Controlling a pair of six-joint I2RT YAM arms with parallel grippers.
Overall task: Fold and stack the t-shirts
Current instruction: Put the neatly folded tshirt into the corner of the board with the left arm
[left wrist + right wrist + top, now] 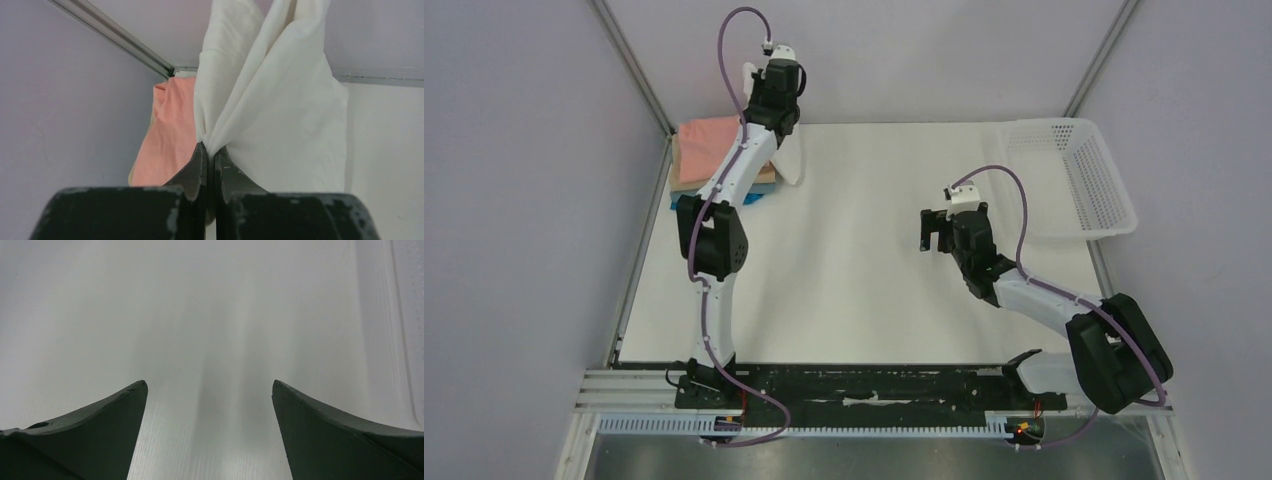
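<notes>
The left gripper (210,150) pinches the white t-shirt (280,110) beside the pink t-shirt (170,130); the right gripper (210,390) is spread wide.

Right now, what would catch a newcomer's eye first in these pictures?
The left fingers pinch a white t-shirt at the far-left corner, by a stack topped with a salmon pink t-shirt. The right fingers hover open over the table; a white mesh basket sits far right.
</notes>
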